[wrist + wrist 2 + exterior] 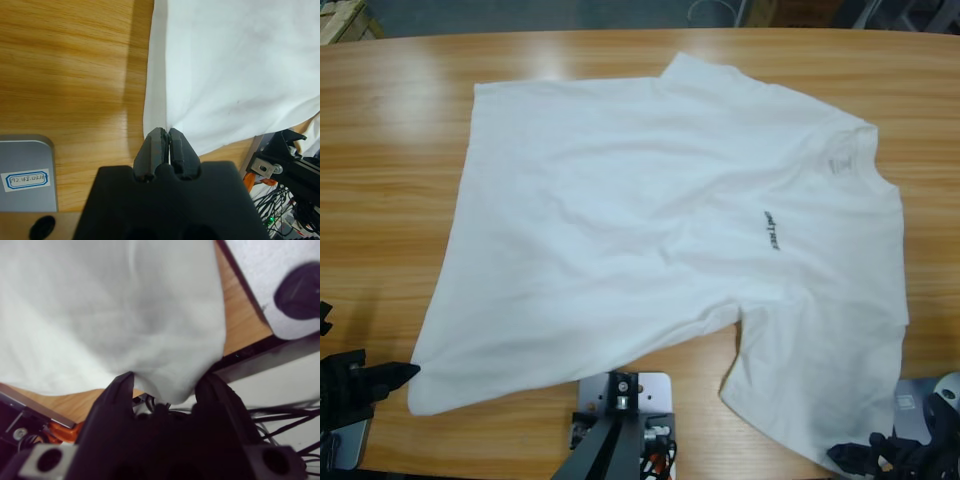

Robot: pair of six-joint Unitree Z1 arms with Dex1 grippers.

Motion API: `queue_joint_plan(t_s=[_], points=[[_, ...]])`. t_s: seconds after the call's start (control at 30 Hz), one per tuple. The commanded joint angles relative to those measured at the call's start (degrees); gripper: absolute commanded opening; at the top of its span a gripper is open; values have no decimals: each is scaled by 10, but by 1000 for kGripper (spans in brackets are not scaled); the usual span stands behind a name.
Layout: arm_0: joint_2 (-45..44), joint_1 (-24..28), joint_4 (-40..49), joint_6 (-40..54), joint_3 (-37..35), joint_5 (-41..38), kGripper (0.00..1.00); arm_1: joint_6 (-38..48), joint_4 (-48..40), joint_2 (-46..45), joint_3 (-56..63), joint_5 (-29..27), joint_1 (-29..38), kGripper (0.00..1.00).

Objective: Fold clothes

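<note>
**Tee spread flat, both grippers at its near edge**

High view: you've got the white T-shirt (660, 220) lying open on the wooden table (390, 150), collar to the right, hem to the left, small dark chest print (771, 229) facing up.

L wrist view: left gripper (165, 134) has its jaws pressed together at the shirt's hem corner; can't tell if any cloth is caught between them.

R wrist view: right gripper (167, 385) has jaws spread, w/ a sleeve fold hanging down between them.
</note>
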Motion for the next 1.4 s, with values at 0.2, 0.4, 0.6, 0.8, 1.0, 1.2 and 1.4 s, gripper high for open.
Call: queue_joint_plan(t_s=[0.2, 0.4, 0.6, 0.8, 1.0, 1.2, 1.4], points=[[-9, -2, 5, -7, 14, 4, 0, -29, 7, 6, 10, -19, 8, 0], [-12, -2, 5, -7, 15, 6, 0, -32, 22, 5, 10, -20, 8, 0], [-12, -2, 5, -7, 13, 8, 0, -88, 67, 1, -22, -46, 8, 0], [-15, -2, 6, -2, 2, 10, 0, -135, 125, 3, -72, -43, 8, 0], [-18, -16, 34, 1, -48, 1, 0, -156, 164, -2, -132, -61, 8, 0], [-19, -19, 44, -9, -43, -32, 0, -148, 170, -6, -137, -62, 8, 0], [-37, -19, 97, -64, -71, -57, 984, -148, 150, -6, -135, -59, 8, 0]])
